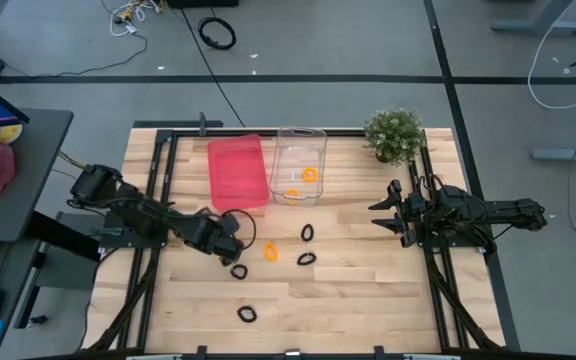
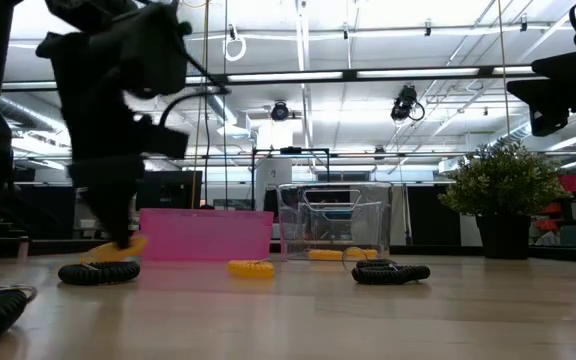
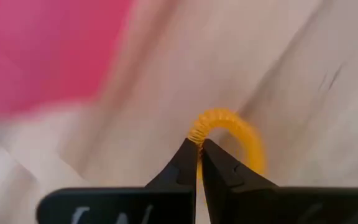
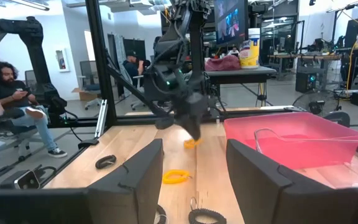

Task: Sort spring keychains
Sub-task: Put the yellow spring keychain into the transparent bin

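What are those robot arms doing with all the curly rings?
The left gripper has pinched shut on an orange keychain beside the pink bin. The clear bin already holds orange ones. Another orange ring and black rings lie on the table. The right gripper waits open by the plant.

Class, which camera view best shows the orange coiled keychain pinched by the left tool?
Left wrist view: the orange coiled spring keychain sits close up, pinched by the left tool. Low and right wrist views show a sliver; the high view hides it.
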